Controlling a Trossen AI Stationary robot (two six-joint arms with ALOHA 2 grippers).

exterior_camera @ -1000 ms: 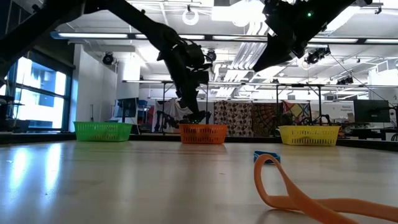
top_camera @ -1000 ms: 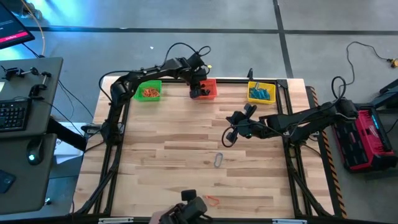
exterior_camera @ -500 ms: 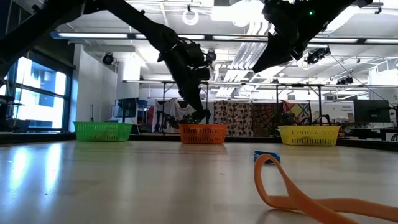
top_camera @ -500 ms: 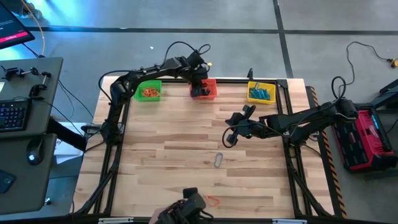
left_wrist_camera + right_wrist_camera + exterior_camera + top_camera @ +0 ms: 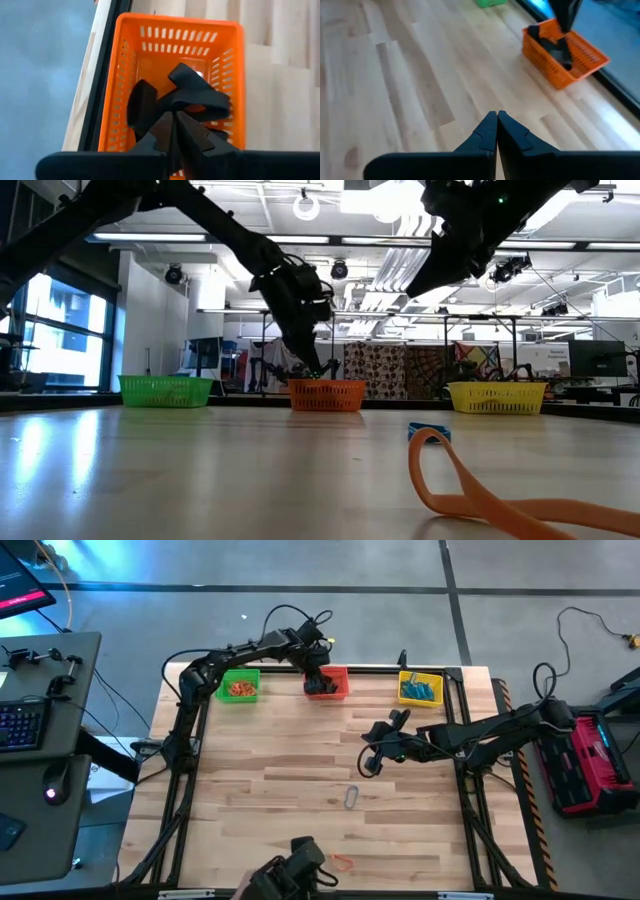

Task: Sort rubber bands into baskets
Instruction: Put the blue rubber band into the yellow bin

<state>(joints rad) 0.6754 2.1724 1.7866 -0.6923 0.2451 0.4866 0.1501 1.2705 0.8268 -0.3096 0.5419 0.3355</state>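
Three baskets stand along the far edge: green (image 5: 240, 686) with orange bands, red-orange (image 5: 330, 683), yellow (image 5: 420, 688) with blue bands. My left gripper (image 5: 314, 676) hangs over the red-orange basket (image 5: 150, 65), shut, with nothing at its fingertips. Black rubber bands (image 5: 140, 105) lie inside the basket. My right gripper (image 5: 370, 760) is shut and empty above the table's middle right. A grey-teal band (image 5: 351, 797) lies flat on the table, and an orange band (image 5: 342, 863) lies near the front edge. My left gripper holds no band between its two fingertips, coming from above and pointing down into the basket. A looped black band is below the fingers. Whether its lower part rests on the basket floor cannot be told.
A dark object (image 5: 300, 875) sits at the near edge by the orange band. A black frame rail (image 5: 465, 740) runs along the table's right side under my right arm. Bare wood lies between the baskets and the grey-teal band (image 5: 428, 430).
My left gripper has drifted a little toward the far edge over the red-orange basket, staying shut. The dark object at the near edge has shifted slightly.
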